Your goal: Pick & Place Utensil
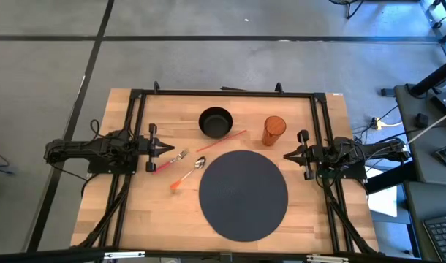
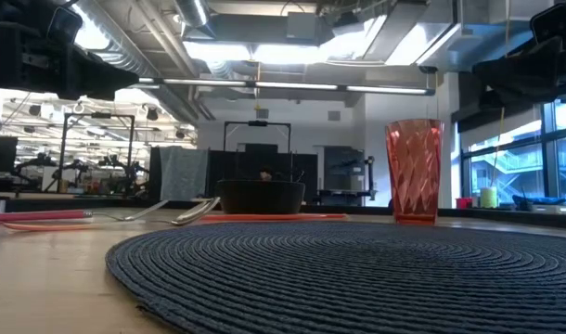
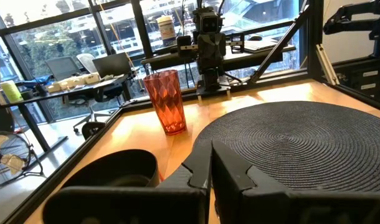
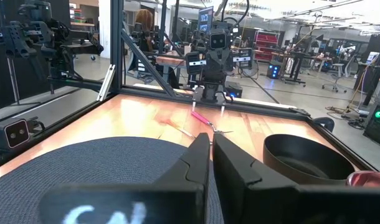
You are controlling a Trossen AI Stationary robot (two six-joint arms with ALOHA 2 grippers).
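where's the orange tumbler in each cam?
High view: translucent orange ribbed plastic tumbler, far side, right of the black bowl.
Low view: tumbler right of centre, upright behind the mat.
Left wrist view: tumbler left of centre, beside the mat.
Right wrist view: only its rim, bottom right corner.
Shared landmark: round dark woven placemat.

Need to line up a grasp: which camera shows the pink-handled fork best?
The high view: the pink-handled fork lies whole and unobstructed on the table, just off the shut left gripper. The low view shows it edge-on, only a thin line. The right wrist view shows it far off and small. The left wrist view misses it.
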